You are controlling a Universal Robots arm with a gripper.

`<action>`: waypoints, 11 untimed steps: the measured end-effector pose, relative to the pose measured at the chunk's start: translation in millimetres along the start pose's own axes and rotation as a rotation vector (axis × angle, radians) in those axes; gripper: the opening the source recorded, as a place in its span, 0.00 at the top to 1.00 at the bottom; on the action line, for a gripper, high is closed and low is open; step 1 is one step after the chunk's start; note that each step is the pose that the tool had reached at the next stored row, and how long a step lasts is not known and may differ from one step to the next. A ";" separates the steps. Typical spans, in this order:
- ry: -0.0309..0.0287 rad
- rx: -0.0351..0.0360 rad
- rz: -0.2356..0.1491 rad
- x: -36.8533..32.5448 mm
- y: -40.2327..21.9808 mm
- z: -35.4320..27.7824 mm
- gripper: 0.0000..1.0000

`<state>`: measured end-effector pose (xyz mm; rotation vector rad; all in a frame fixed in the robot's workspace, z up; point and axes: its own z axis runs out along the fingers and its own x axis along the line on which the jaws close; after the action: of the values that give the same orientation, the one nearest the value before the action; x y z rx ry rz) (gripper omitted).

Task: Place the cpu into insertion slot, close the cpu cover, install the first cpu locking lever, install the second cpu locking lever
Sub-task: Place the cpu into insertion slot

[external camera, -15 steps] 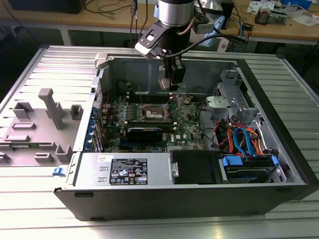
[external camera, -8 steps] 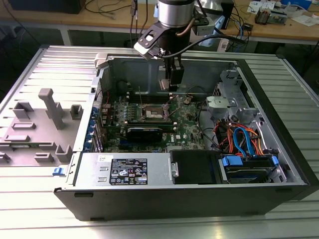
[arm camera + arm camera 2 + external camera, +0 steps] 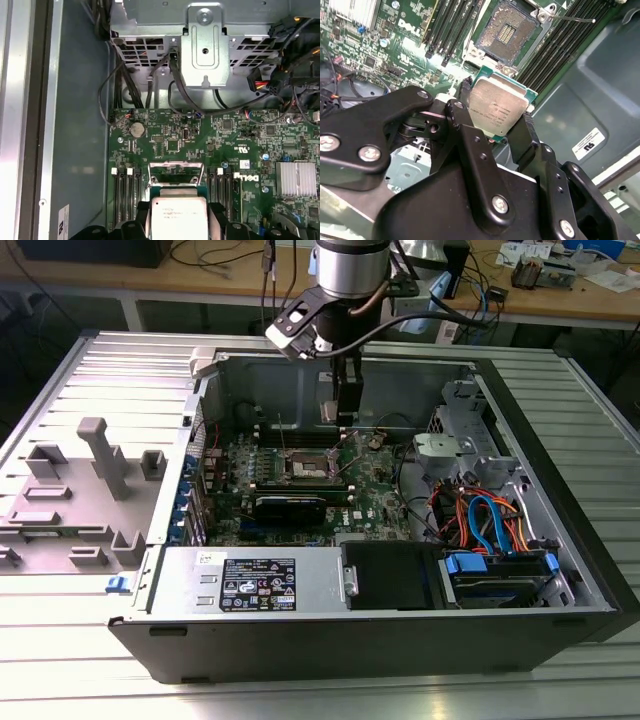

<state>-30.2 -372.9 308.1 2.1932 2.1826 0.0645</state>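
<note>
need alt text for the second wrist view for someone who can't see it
The black gripper holds the cpu by two opposite edges, its silver-grey top facing the camera. Beyond it on the green motherboard lies the insertion slot, uncovered and with no chip in it, flanked by long black memory slots.

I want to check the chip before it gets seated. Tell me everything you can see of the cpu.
The cpu is a flat square chip: a dull silver-grey metal top bearing faint print, on a green base that shows at its edges. The black fingers of the gripper clamp it by two opposite edges. It hangs above the motherboard, apart from the open insertion slot.
</note>
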 end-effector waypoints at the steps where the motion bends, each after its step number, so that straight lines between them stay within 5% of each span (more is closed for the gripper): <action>1: -0.0001 0.0000 0.003 0.0 0.0 0.0 0.45; 7: -0.0002 -0.0001 0.005 0.1 0.0 0.1 0.45; 9: -0.0029 0.0051 0.048 0.0 -7.0 4.0 0.45; 11: -0.0029 0.0051 0.049 0.0 -8.2 3.9 0.45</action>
<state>-38.2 -372.9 303.7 2.2477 2.1305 0.0575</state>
